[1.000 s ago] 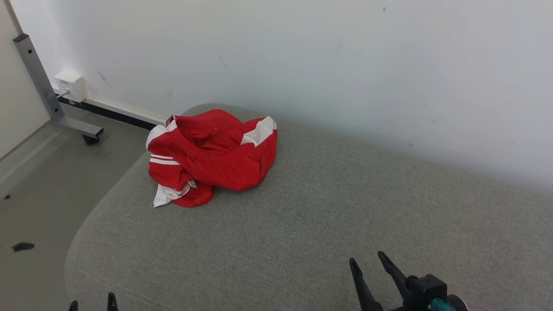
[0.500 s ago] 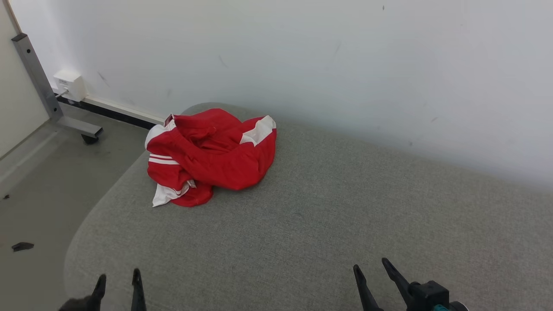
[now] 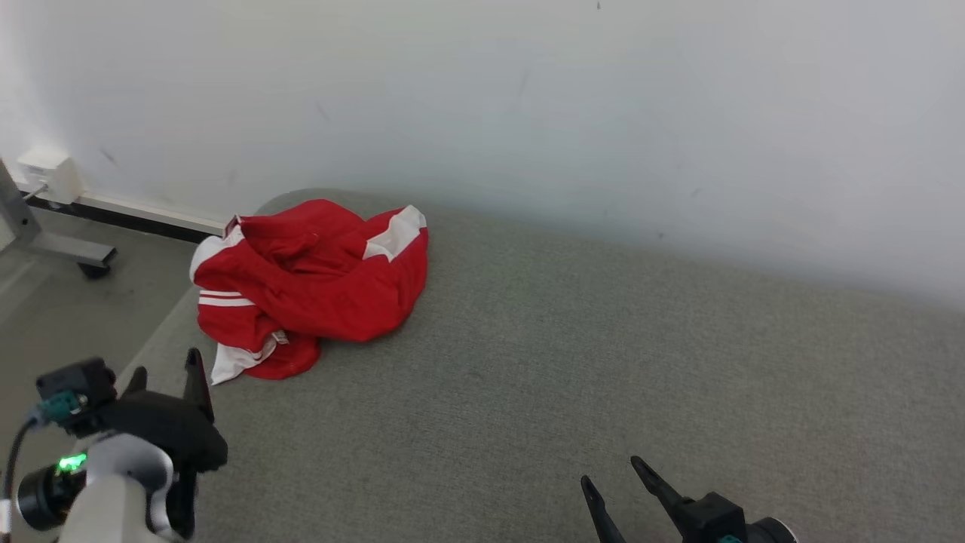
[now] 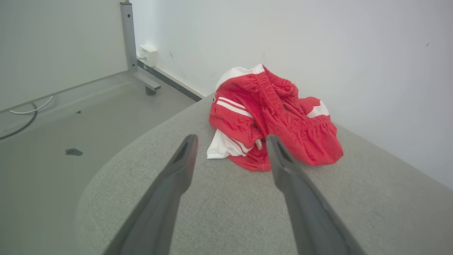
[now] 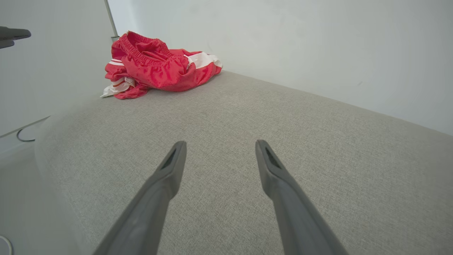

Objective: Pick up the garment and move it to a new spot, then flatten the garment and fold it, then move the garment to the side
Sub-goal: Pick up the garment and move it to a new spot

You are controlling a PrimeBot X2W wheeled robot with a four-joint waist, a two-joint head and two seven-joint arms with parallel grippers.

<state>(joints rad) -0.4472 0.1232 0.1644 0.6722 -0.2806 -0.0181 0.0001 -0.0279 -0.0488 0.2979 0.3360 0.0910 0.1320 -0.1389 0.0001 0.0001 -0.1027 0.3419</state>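
A crumpled red garment with white panels and stripes (image 3: 309, 286) lies bunched near the far left corner of the grey cushioned surface (image 3: 573, 377). My left gripper (image 3: 164, 373) hovers open just short of the garment's near edge, not touching it; in the left wrist view the garment (image 4: 276, 120) sits right beyond the open gripper (image 4: 230, 140). At the bottom right my right gripper (image 3: 611, 475) stands open and holds nothing, far from the garment (image 5: 155, 67), which lies at the upper left of the right wrist view beyond the gripper (image 5: 216, 143).
A white wall (image 3: 603, 113) runs along the back of the surface. To the left the surface drops to a grey floor (image 3: 53, 302) with a metal frame leg on a caster (image 3: 68, 249), a wall socket box (image 3: 49, 173) and a small dark scrap (image 4: 73, 152).
My left arm has risen into the head view and advanced toward the garment. The head camera has turned, shifting the whole scene leftward. The garment itself has not moved.
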